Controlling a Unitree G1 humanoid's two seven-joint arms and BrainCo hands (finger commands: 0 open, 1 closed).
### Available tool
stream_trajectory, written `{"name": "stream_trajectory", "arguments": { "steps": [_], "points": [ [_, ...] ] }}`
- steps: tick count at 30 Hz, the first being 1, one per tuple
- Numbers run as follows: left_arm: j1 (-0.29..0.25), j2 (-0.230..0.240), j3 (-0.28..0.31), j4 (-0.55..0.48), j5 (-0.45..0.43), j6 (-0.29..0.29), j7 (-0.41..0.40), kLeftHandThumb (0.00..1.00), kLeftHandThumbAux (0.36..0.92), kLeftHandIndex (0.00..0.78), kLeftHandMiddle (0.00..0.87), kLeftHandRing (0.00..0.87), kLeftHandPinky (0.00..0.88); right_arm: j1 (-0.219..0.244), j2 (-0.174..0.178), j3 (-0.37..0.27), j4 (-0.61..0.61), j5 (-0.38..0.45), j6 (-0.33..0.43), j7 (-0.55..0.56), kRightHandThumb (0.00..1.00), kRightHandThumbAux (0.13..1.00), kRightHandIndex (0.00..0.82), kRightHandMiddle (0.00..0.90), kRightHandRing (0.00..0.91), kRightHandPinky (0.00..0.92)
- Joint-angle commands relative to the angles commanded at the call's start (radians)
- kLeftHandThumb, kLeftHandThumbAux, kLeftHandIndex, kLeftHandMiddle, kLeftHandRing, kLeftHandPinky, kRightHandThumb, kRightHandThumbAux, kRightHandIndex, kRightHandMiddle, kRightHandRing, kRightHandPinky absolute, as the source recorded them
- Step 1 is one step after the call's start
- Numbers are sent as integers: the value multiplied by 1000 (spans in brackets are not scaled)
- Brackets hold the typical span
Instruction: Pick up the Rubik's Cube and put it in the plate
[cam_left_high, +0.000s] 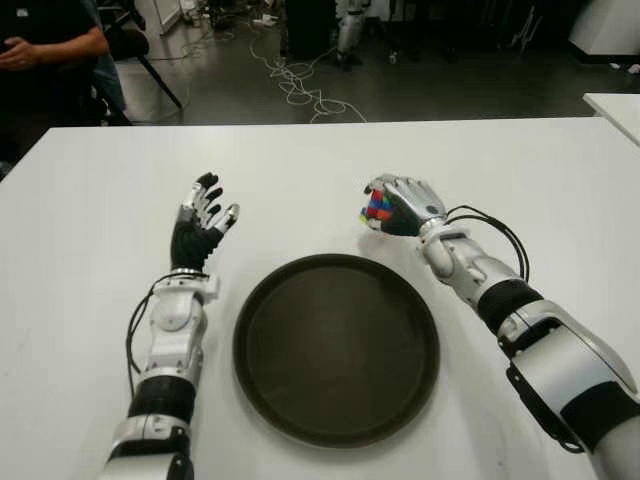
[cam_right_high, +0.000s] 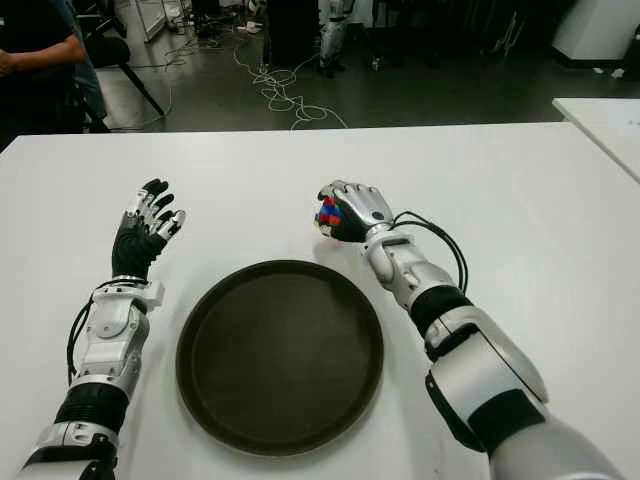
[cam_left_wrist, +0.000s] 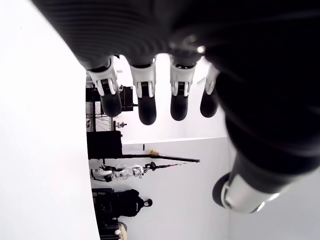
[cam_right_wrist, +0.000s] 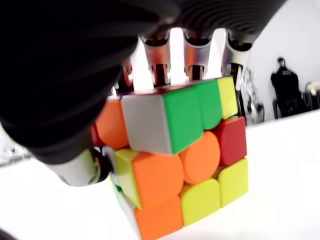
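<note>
The Rubik's Cube (cam_left_high: 377, 207) is a small multicoloured cube with orange, yellow and green stickers (cam_right_wrist: 185, 160), held behind the plate's far right rim. My right hand (cam_left_high: 402, 205) is shut on it, fingers curled over its top. The round dark brown plate (cam_left_high: 336, 346) lies on the white table in front of me, with nothing in it. My left hand (cam_left_high: 203, 215) shows left of the plate, palm sideways and fingers spread, holding nothing (cam_left_wrist: 145, 100).
The white table (cam_left_high: 300, 160) stretches wide around the plate. A person (cam_left_high: 40, 50) sits beyond its far left corner. Cables (cam_left_high: 295, 80) lie on the dark floor behind. Another white table's corner (cam_left_high: 615, 105) shows at the far right.
</note>
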Motion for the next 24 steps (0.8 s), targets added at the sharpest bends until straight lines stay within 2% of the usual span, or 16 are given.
{"name": "stream_trajectory", "arguments": {
  "steps": [8, 13, 16, 21, 24],
  "points": [
    [-2, 5, -4, 5, 14, 1, 9, 117, 706, 64, 109, 77, 41, 15, -9, -16, -39, -3, -15, -57, 842, 683, 430, 484, 689, 677],
    [-2, 2, -2, 4, 14, -4, 13, 118, 721, 68, 113, 82, 49, 19, -13, -22, -51, 0, -25, -62, 842, 684, 430, 484, 686, 699],
    [-2, 1, -2, 3, 11, -4, 11, 117, 729, 67, 113, 83, 48, 21, -16, -25, -59, -1, -31, -65, 842, 684, 430, 483, 683, 683],
    [0, 1, -3, -3, 13, 3, 14, 111, 721, 68, 113, 82, 45, 29, -25, -33, -102, -4, -34, -60, 842, 684, 431, 483, 684, 693],
    [0, 2, -5, -4, 19, 4, 19, 107, 714, 69, 111, 79, 43, 38, -30, -37, -131, -8, -29, -62, 838, 689, 401, 544, 663, 660]
  ]
}}
